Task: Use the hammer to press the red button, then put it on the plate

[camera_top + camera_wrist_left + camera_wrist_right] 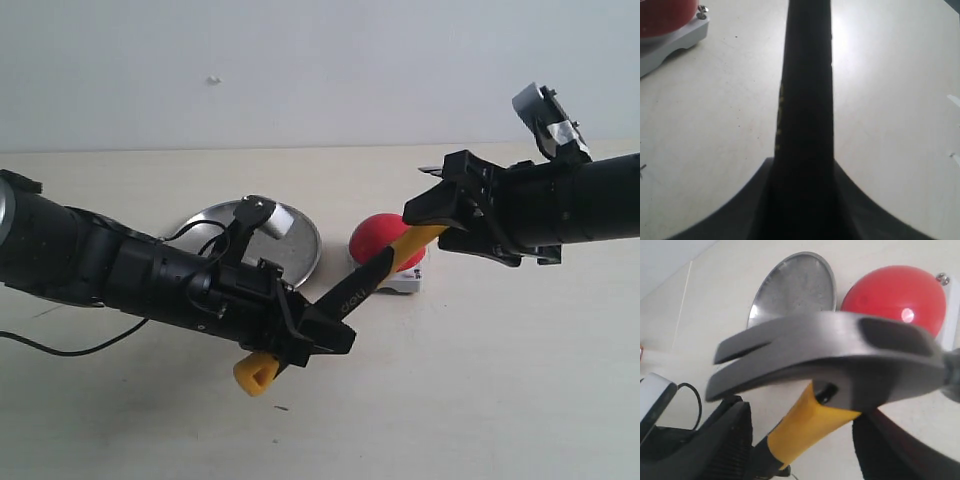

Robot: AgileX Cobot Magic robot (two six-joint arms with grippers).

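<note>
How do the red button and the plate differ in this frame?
The red button is a raised glossy dome on a pale square base; the plate is a shallow, silvery metal disc. The plate is wider than the button. Both rest on the table, side by side.

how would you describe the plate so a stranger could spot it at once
On the pale table, look toward the wall, just left of the red button in the exterior view. The plate lies flat there, partly hidden by the left arm. It is the only round, shiny silver thing; the button is a red dome, the hammer long and yellow-black.
</note>
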